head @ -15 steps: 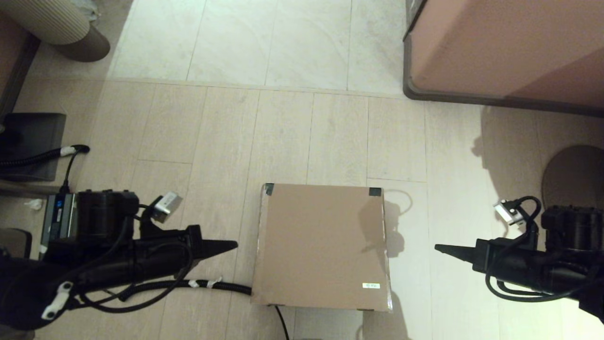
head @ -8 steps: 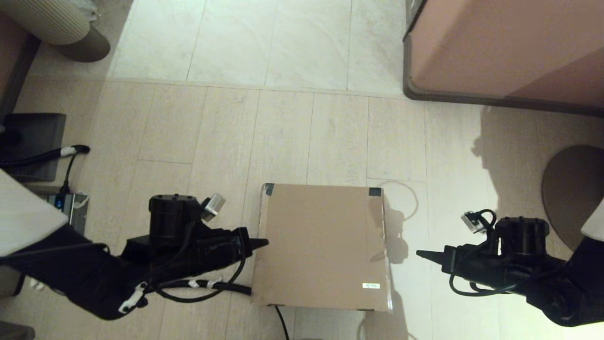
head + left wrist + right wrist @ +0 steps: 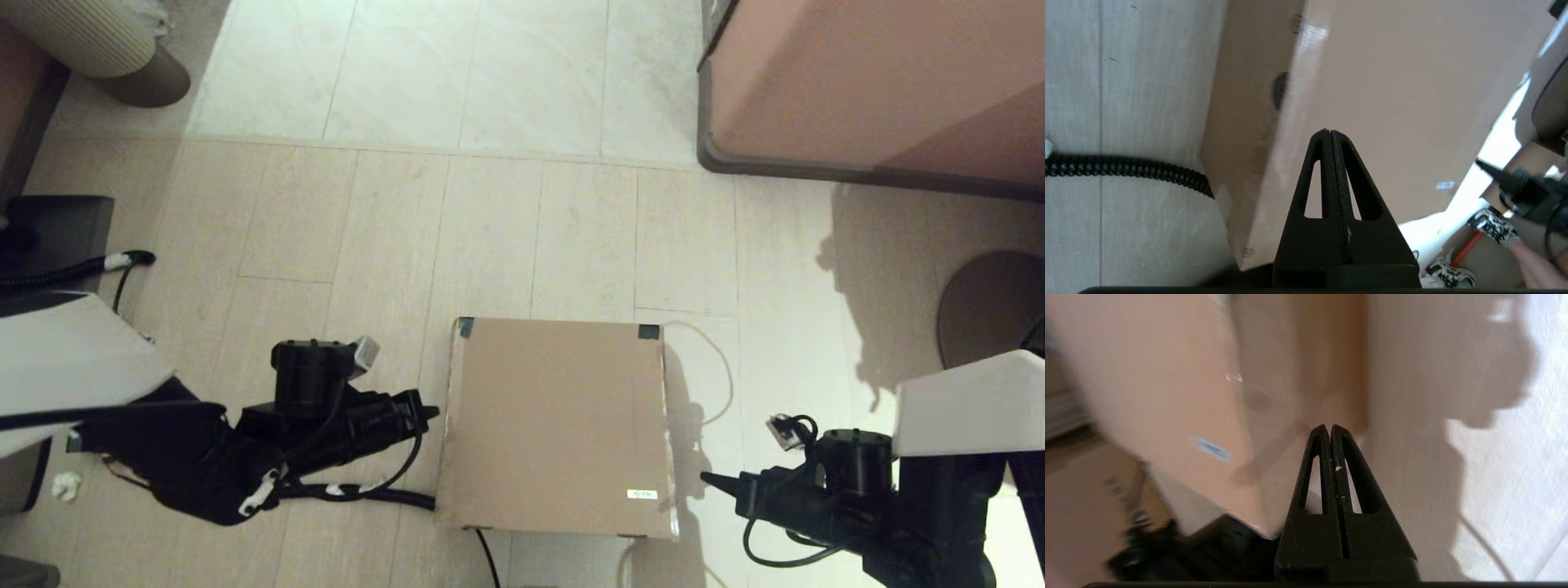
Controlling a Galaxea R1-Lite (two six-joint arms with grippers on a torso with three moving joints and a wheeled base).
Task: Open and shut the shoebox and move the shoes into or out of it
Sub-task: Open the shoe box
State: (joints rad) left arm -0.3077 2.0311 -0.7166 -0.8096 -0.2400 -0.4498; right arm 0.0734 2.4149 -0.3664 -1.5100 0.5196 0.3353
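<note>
Matt brown cardboard shoebox point(image 3: 559, 425)

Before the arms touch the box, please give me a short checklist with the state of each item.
1. Shoebox lid lies flat and closed: ok.
2. Left gripper beside the box's left edge, fingers shut: ok.
3. Right gripper near the box's right side, fingers shut: ok.
4. Either gripper touching the box: no.
5. Black corrugated hose runs along the floor to the box's near-left corner: not ok.
6. Shoes inside the box: cannot tell.

Closed left hand point(image 3: 1330, 132) beside shoebox point(image 3: 1380, 106)
</note>
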